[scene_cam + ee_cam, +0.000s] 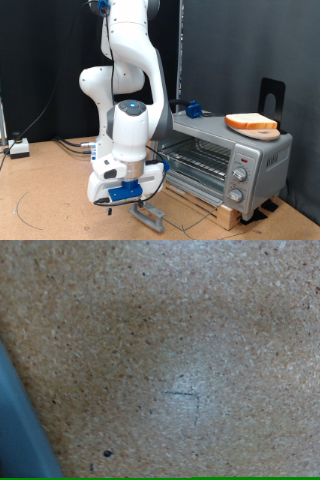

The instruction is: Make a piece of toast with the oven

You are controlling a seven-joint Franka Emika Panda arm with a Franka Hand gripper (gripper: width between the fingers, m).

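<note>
- In the exterior view, the oven (222, 162), a silver-grey toaster oven, sits at the right of the frame on the brown worktop (50, 200), with round knobs on its right panel.
- Its glass door (150, 210) appears folded down and open, lying low at the bottom centre, and the wire rack (195, 160) shows inside the cavity.
- The piece of toast (251, 123) lies on a round wooden plate (262, 131) on top of the oven, at the upper right, well apart from the arm.
- The white robot arm (125, 70) fills the left centre; its pincer (124, 195) hangs low near the bottom centre, just beside the opened door's front edge.
- The pincer is open; nothing is seen between its fingers.
- Judged from this, the door-opening step looks about finished, and the bread is not yet in the oven.
- A next move would call for lifting the hand clear of the door and crossing to the plate on top.
- The wrist view shows only speckled worktop surface close up, with a grey-blue edge (18, 425) at the lower left corner; no toast, oven or fingers appear there.
- Only the exterior view shows the whole layout.
</note>
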